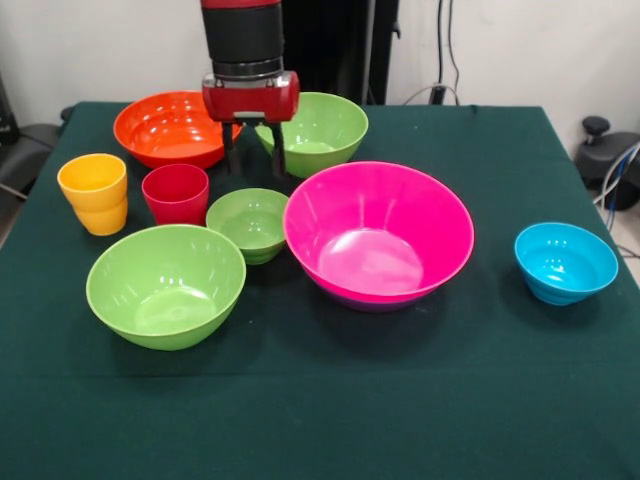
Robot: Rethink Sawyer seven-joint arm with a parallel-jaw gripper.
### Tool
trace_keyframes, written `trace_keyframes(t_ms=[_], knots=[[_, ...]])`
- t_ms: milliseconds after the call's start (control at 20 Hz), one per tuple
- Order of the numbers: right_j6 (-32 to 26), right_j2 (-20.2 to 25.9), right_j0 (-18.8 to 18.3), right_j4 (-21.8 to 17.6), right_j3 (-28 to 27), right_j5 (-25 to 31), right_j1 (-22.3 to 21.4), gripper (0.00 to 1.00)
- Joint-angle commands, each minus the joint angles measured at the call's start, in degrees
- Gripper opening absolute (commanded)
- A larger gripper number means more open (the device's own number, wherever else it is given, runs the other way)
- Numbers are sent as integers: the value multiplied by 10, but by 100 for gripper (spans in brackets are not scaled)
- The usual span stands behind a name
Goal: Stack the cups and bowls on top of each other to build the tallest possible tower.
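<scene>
Front view: one green-clothed table (330,420) is carrying everything. Counting bowls, seven in all, though one is barely showing.

Largest first: one hot pink bowl (378,232) is sitting right of centre, and a thin purple rim (372,302) is peeking out under its near edge, so the pink one is nesting inside a purple bowl; that pair is making up the only stacked pile so far. One wide orange bowl (168,128) is standing at the back left. Lime green bowls: three. One large green bowl (166,285) is sitting near the front left, a second large green bowl (318,130) is standing at the back beside the orange one, and one small green bowl (250,222) is sitting between them, almost touching the pink bowl's left side. One small sky blue bowl (565,262) is standing alone, well apart at the right.

Cups: two showing. One yellow cup (94,192) and one red cup (176,193) are standing upright side by side at the left.

The gripper (252,152) is hanging over the gap between the orange bowl and the back green bowl, its two dark fingers (229,148) spread apart and holding nothing.
</scene>
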Motion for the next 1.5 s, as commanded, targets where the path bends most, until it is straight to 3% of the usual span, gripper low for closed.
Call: trace_keyframes(t_ms=[50,200,650,1150,1500], knots=[[-14,69,-8,38,28,102,-72,100],[-10,75,-5,51,41,113,-96,100],[12,59,13,40,64,86,-106,100],[10,54,1,22,77,63,-100,100],[12,36,2,-3,73,31,-72,100]])
